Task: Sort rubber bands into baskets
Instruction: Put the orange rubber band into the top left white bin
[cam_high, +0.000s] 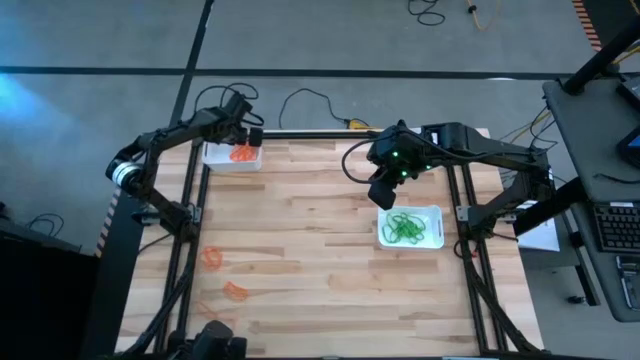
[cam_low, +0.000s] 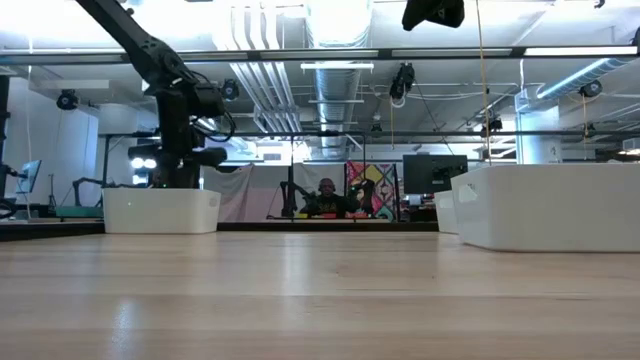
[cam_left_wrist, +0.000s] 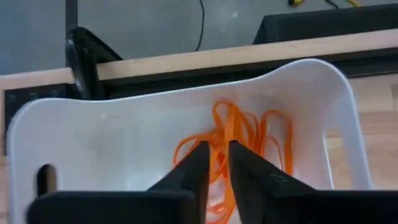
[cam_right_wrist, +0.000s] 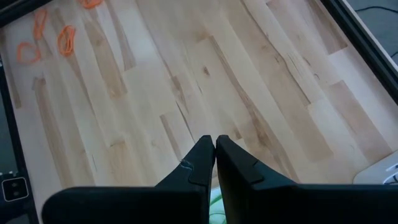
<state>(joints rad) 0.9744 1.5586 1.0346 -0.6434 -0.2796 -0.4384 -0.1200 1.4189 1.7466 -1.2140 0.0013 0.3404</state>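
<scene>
Left pincer (cam_high: 247, 137): I have it above the far-left basket (cam_high: 215, 158), which sits at the back edge of the surface (cam_high: 320, 270). In the left wrist view the fingers (cam_left_wrist: 194, 171) stand slightly apart with nothing visibly pinched between them, so I read it as released over the pile. Orange rubber bands (cam_high: 241, 154) lie heaped inside. I judge the step in hand to be a drop-off; to do it well I lift straight up, clear of the basket's wall, so no loop clings and trails out.

Loose stock, front-left of the surface: orange loops (cam_high: 213, 257) and (cam_high: 235, 291), well apart from either basket. The right wrist view shows them too (cam_right_wrist: 66, 40). These are what remains, by my judgement. Each is thin and flat on the wood, so I should come down vertically and pinch low.

Right pincer (cam_high: 383, 193): it hangs just beside the back-left corner of the right basket (cam_high: 432, 212), raised above the surface. Its fingers (cam_right_wrist: 200, 160) are pressed together; I see nothing between them. Green rubber bands (cam_high: 404, 228) fill that basket.

Obstructions: the wood between the baskets and the loose loops is bare. Black cables (cam_high: 300, 97) run beyond the back edge, off the working area. A third basket is not clearly seen from overhead.
</scene>
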